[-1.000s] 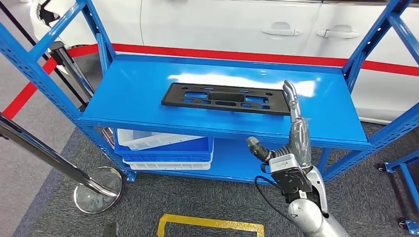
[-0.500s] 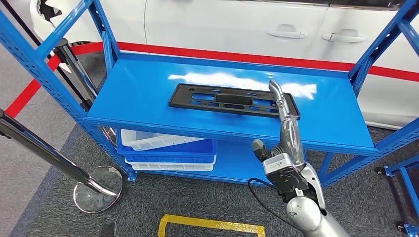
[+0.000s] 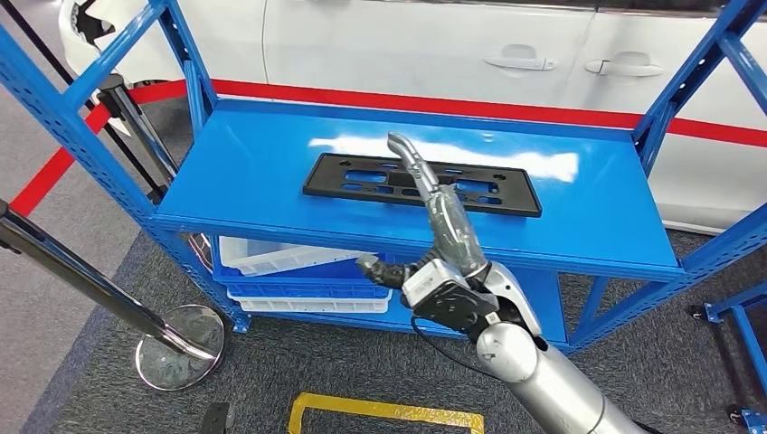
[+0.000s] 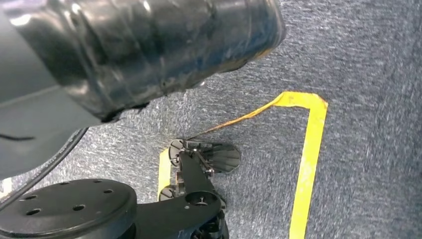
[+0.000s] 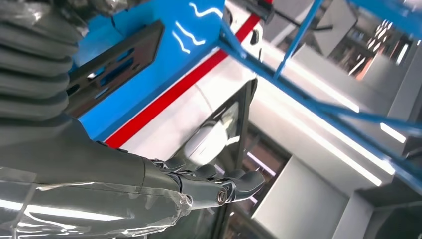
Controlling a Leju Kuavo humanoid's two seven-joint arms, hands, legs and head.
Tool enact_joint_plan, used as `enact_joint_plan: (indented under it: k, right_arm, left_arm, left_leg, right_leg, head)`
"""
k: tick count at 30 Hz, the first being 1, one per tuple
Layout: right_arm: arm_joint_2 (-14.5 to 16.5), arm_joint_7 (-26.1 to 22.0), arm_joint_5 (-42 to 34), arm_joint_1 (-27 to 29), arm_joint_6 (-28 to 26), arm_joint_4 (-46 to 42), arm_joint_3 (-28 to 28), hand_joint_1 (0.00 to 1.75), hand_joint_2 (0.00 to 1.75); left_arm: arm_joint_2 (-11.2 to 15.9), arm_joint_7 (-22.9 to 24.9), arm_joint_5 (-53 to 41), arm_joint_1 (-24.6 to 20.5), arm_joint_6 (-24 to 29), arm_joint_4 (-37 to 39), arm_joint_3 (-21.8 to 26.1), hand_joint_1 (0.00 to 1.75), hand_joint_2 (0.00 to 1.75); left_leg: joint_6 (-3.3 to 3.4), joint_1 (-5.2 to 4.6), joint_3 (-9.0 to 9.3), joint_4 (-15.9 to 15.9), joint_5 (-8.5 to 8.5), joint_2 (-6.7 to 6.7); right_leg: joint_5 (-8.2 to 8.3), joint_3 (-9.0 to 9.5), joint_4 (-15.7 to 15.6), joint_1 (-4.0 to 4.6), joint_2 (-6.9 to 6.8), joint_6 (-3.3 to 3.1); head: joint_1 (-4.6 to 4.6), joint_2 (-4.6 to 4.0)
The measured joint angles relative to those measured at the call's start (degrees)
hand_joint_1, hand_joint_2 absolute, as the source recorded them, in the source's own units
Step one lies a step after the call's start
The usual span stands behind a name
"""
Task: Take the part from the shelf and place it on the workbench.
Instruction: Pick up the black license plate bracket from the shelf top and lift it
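Blue steel shelf on grey carpet, white car parked behind a red barrier belt; stacked blue and white bins on the lower deck. Chrome stanchion off to my left, yellow tape outline on the floor below me.

The part, a flat black perforated plate, lies on the top deck, roughly centred, long side running across. Untouched as far as I can judge.

Risks, my reading:
- Plate is thin and lies flush on slick painted metal. Fingers coming down flat may push it toward the back lip rather than get under an edge.
- I am over the middle of its length; a one-handed hold off balance could let a long end droop and slip.
- Front edge of the deck sits close under my wrist; dropping too low could knock it.

My right hand: fingers stretched out nearly straight over the plate, thumb splayed well to the side. Wide, holding nothing. Whether the fingertips touch the plate or hover just above it, I cannot tell.

My left hand hangs low over the carpet; the fingers' spread cannot be read there
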Motion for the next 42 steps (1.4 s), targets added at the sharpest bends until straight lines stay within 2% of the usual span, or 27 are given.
enact_joint_plan:
  k: [6,10,13,16,19,24,30,38,42]
  right_arm:
    - [5.49,0.16,4.49,-6.71,-0.90,9.08,4.10,0.00,1.75]
    - [9.01,-1.04,5.24,-11.14,-1.14,16.36,6.38,0.00,1.75]
    - [10.88,-0.85,5.35,-13.01,-1.42,20.24,7.65,0.00,1.75]
    - [11.29,0.85,5.68,-14.19,-1.79,22.81,8.18,0.00,1.75]
    - [11.73,1.59,6.74,-15.95,-1.90,26.40,8.59,0.00,1.75]
    - [14.09,1.91,9.69,-20.43,-2.14,35.69,9.98,0.00,1.75]
    - [16.75,2.99,10.27,-25.18,0.02,47.39,10.97,0.00,1.75]
    - [18.00,3.83,10.32,-27.52,0.50,56.85,11.29,0.00,1.75]
    - [18.05,7.40,11.17,-28.18,2.64,60.10,11.35,0.00,1.75]
  left_arm:
    - [-0.20,1.85,-1.21,-1.38,-1.40,-0.01,-1.45,0.00,0.00]
    - [-1.10,4.17,-1.45,-2.98,-0.57,-0.01,-1.96,0.00,0.00]
    - [-1.61,3.87,-0.28,-3.75,0.61,-0.01,-2.40,0.00,0.00]
    - [-1.78,0.82,3.77,-3.15,3.11,-0.01,-2.16,0.00,0.00]
    - [-1.97,-0.31,4.88,-2.26,3.70,-0.01,-1.75,0.00,0.00]
    - [-2.34,1.43,3.48,-2.54,3.65,-0.01,-1.66,0.00,0.00]
    - [-3.32,3.61,1.67,-3.07,2.92,-0.01,-1.68,0.00,0.00]
    - [-3.50,3.86,1.32,-3.20,2.67,-0.01,-1.68,0.00,0.00]
    - [-3.51,4.48,0.68,-3.28,2.51,-0.01,-1.68,0.00,0.00]
  left_leg:
    - [-0.16,0.08,0.00,-0.05,0.10,-0.02]
    - [-0.28,0.11,-0.02,-0.06,0.18,-0.04]
    - [-0.30,0.14,-0.02,-0.07,0.19,-0.04]
    - [-0.33,0.16,-0.03,-0.07,0.17,-0.01]
    - [-0.34,0.16,-0.06,-0.07,0.16,0.00]
    - [-0.34,0.16,-0.08,-0.07,0.17,-0.03]
    - [-0.34,0.16,-0.07,-0.06,0.19,-0.02]
    - [-0.34,0.16,-0.07,-0.05,0.18,0.00]
    - [-0.34,0.17,-0.07,-0.05,0.19,0.01]
  right_leg:
    - [-0.02,-0.09,0.11,0.14,-0.02,-0.04]
    - [-0.01,-0.15,0.16,0.15,-0.03,-0.05]
    - [-0.01,-0.14,0.17,0.17,-0.04,-0.05]
    - [-0.01,-0.17,0.17,0.15,-0.02,-0.05]
    - [-0.01,-0.22,0.17,0.13,-0.01,-0.05]
    - [0.00,-0.23,0.17,0.15,-0.03,-0.06]
    - [0.04,-0.23,0.18,0.16,-0.03,-0.11]
    - [0.04,-0.28,0.18,0.14,-0.02,-0.11]
    - [0.04,-0.31,0.17,0.14,-0.02,-0.12]
  head:
    - [-0.01,0.00]
    - [-0.01,0.00]
    - [-0.01,0.00]
    - [0.01,0.00]
    - [0.01,0.00]
    - [-0.01,0.00]
    - [0.00,0.00]
    - [-0.01,0.00]
    - [0.01,0.00]
